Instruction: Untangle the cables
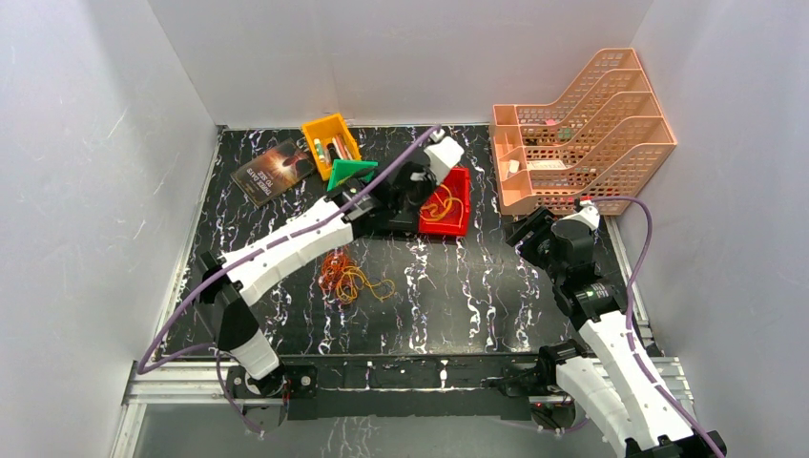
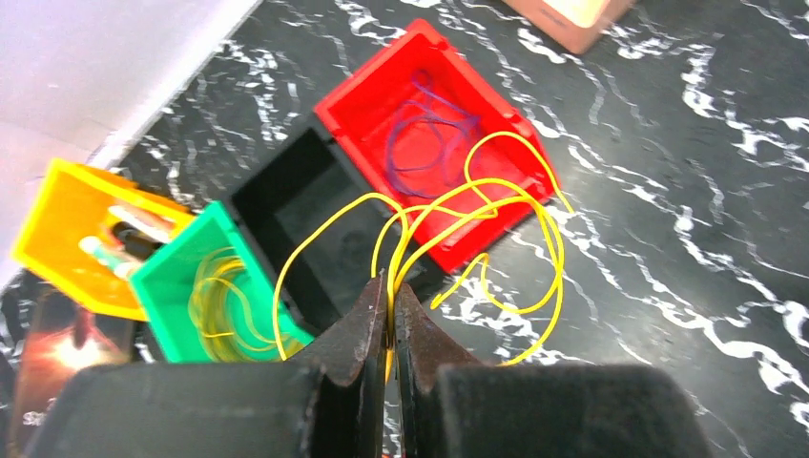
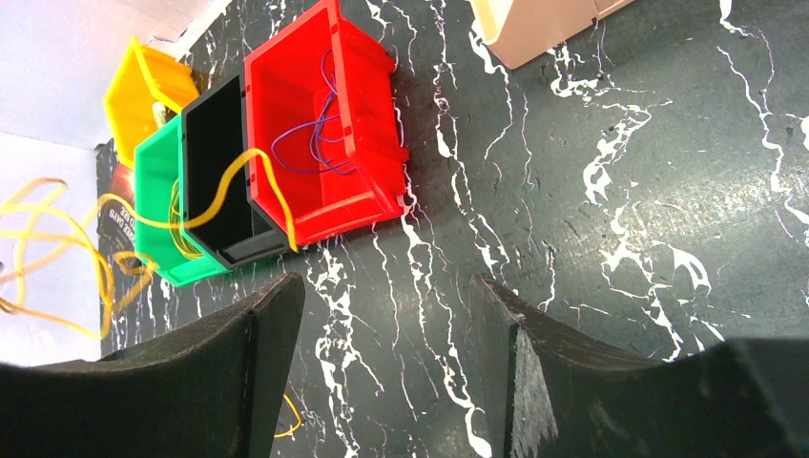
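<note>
A tangle of thin orange, red and yellow cables [image 1: 345, 275] lies on the black marbled table in front of the bins. My left gripper [image 1: 426, 197] is up by the red bin [image 1: 462, 196]. In the left wrist view it [image 2: 391, 291] is shut on a yellow cable [image 2: 529, 205], whose loops hang over the red bin's [image 2: 370, 67] near corner and the table. A purple cable [image 2: 429, 143] lies in the red bin. My right gripper [image 1: 523, 232] is open and empty above bare table right of the bins; it also shows in the right wrist view [image 3: 386, 296].
A row of small bins stands at the back: yellow [image 2: 67, 224] with pens, green [image 2: 167, 272] holding yellow loops, black [image 2: 296, 205], then red. A book [image 1: 272, 170] lies far left. A peach file organizer [image 1: 582, 124] fills the back right corner. White walls enclose the table.
</note>
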Motion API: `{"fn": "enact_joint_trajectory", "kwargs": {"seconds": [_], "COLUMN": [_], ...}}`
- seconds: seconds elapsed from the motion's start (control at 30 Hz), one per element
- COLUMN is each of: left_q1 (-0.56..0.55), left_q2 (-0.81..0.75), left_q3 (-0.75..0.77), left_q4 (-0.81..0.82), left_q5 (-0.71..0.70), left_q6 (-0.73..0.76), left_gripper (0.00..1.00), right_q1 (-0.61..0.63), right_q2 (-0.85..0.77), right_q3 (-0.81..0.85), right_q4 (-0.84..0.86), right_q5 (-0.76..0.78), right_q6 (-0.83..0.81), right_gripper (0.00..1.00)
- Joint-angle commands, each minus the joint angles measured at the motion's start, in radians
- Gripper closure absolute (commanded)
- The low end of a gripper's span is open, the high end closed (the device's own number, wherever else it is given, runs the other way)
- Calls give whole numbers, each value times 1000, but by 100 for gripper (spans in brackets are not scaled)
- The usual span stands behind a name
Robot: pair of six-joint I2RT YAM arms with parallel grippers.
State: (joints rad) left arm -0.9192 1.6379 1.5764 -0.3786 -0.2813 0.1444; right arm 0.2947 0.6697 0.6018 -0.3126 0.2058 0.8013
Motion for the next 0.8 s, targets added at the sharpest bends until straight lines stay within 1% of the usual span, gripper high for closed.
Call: {"fn": "enact_joint_trajectory", "kwargs": {"seconds": [0.0,0.13,0.33,0.53,0.77], "left_q1": [62,110,196,289,349], "left_q2": [-51,-53,-27,34,43], "left_q3": [61,75,112,57,48], "left_q4": [-29,16,40,107,106], "left_q5": [-18,-28,-20,4,-6], "left_q6": [103,158,244,352,376], "left_gripper": [100,100,100,100,100], "right_q1": [-4,-4,-3,-4,-5], "right_q2": [-9,-7,-8,-19,-24], "right_q3": [12,8,0,-12,-18], "right_q4": [48,50,54,53,50], "right_q5": [4,2,-1,1,8], "right_q6": [-8,-7,-14,-22,-21], "right_gripper": [28,28,28,28,28]}}
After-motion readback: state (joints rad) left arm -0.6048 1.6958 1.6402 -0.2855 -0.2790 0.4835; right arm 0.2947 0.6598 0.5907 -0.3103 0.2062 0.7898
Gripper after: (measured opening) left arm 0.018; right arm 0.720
